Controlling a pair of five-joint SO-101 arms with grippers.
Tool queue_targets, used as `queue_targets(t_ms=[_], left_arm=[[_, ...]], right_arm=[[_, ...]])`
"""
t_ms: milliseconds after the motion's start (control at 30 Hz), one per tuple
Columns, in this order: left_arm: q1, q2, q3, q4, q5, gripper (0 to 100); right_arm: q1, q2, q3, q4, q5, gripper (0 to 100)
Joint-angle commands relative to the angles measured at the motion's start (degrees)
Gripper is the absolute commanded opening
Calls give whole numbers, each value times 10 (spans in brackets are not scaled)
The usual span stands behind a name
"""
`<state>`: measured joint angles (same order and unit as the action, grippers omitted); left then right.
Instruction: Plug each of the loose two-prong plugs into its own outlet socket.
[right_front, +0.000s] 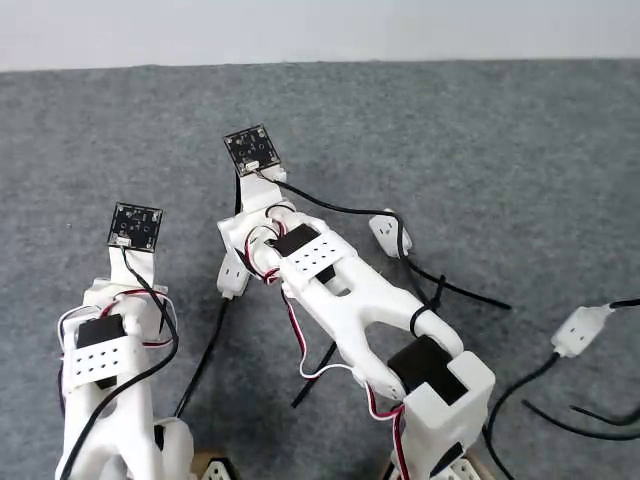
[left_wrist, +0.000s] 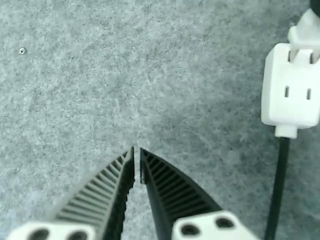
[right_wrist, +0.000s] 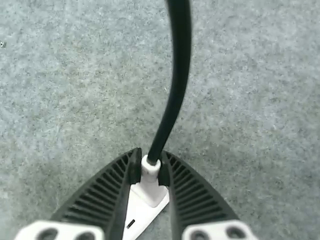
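The right end effector (right_wrist: 150, 153) is clenched on a white plug (right_wrist: 148, 192), its ribbed jaws pinching the narrow neck where the black cord (right_wrist: 178, 75) leaves the body. I judge that gripping there keeps the mating end free and lets the cord trail off across the worktop (left_wrist: 100, 75) rather than foul the jaws (the prongs are hidden, so I cannot tell which way they face).

The outlet socket (left_wrist: 290, 85) lies flat on the grey felt with its slotted face turned up, which suits a plug brought down onto it. The left end effector (left_wrist: 136, 150) sits near the socket but apart from it. Its jaws are closed to a hairline with nothing between them, so it looks parked out of the way, or ready to steady the socket.

The socket is a rounded white block with two thin slots side by side. A short collar at one end feeds its own black cord. At the opposite end another white piece (left_wrist: 306, 22) meets it, but what that is I cannot tell.

In the high view a white connector (right_front: 388, 232) lies on the far side of the right arm from the socket. A third connector (right_front: 580, 330) lies well apart from it, and that third one is mated.
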<state>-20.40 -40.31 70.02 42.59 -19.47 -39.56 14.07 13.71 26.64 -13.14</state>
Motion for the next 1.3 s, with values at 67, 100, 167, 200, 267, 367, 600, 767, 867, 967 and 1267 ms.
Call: queue_targets(t_ms=[67, 100, 167, 200, 267, 367, 600, 767, 867, 967, 1267], left_arm=[[5, -12, -3, -15, -5, 13], [5, -12, -3, -15, -5, 13], [5, -13, -3, -15, -5, 13], [5, -13, -3, -15, -5, 13], [5, -13, -3, -15, -5, 13], [5, -13, -3, -15, -5, 13], [4, -13, -3, -15, -5, 13], [4, -13, -3, -15, -5, 13], [4, -13, -3, -15, -5, 13], [4, -13, -3, -15, -5, 13], [4, -13, -2, -16, -5, 13]], right_arm=[[-3, 11, -23, -6, 21, 8], [-4, 13, -23, -5, 25, 8], [-4, 13, -22, 12, 25, 8], [-5, 11, -23, 22, 25, 8], [-5, 10, -23, 33, 25, 8], [-6, 10, -22, 48, 50, 8], [-21, 8, -23, 54, 77, 9], [-19, -8, -11, 51, 95, 9], [-21, -6, 3, 39, 110, 9], [-27, 6, 3, 49, 111, 9], [-36, 12, 2, 102, 111, 9]])
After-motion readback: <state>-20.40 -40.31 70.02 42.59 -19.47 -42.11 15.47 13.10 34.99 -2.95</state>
